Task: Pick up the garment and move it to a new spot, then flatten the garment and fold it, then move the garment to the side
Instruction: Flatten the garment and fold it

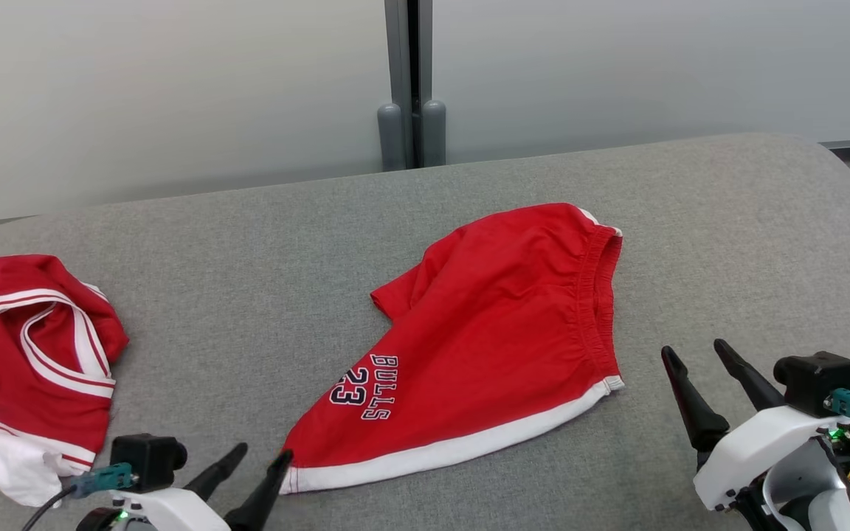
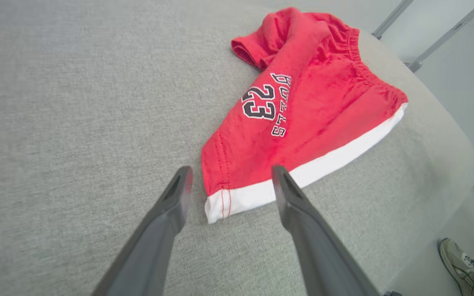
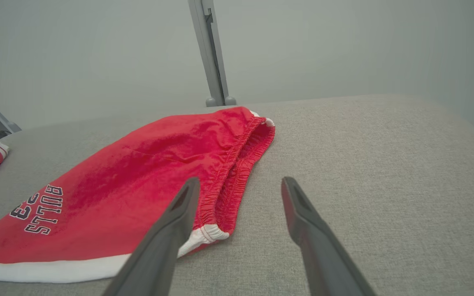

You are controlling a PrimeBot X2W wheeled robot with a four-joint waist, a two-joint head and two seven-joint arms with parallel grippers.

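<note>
Left jaws wide beside red shorts (image 1: 491, 332)

- The shorts (image 1: 491, 332) lie on the padded surface (image 1: 248, 243), a little right of its middle, with the waistband to the right and the long hem toward the robot.
- A jersey (image 1: 34, 369) lies on the same surface at the far left, well apart from the shorts.
- The left gripper (image 1: 263, 451) is at the hem's near left corner, which lies between its fingers.
- The right gripper (image 1: 694, 350) is just right of the waistband.
- A post (image 1: 410, 74) stands behind the surface.
- A person's shoe (image 2: 457, 259) is on the floor beside the surface.
</note>
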